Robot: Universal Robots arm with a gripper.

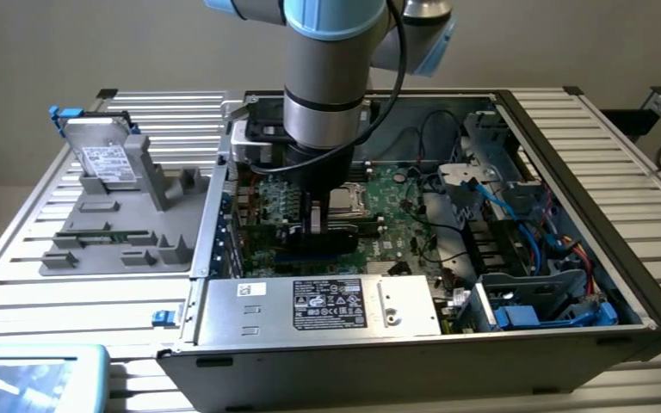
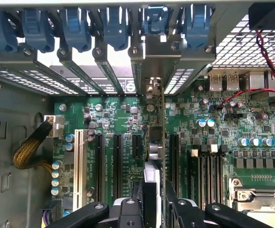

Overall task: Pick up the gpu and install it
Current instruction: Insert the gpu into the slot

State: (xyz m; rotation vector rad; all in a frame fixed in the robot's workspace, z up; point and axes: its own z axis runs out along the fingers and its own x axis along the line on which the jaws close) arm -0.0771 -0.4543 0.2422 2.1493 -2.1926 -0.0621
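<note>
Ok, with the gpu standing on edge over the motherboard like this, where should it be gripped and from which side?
I'd grip the gpu by its top long edge, coming straight down from above, pinching the two flat faces as the gripper does. The card stands thin and upright, bracket at the rear slot openings, lower edge toward the motherboard.

Print unreadable, power supply label (image 1: 328, 304), hard drive label (image 1: 107, 161)

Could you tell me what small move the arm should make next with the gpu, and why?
Probably press straight down a little: the gripper holds the gpu upright, edge-on over the motherboard slots, its bracket at the rear opening; whether it is seated is unclear.
</note>
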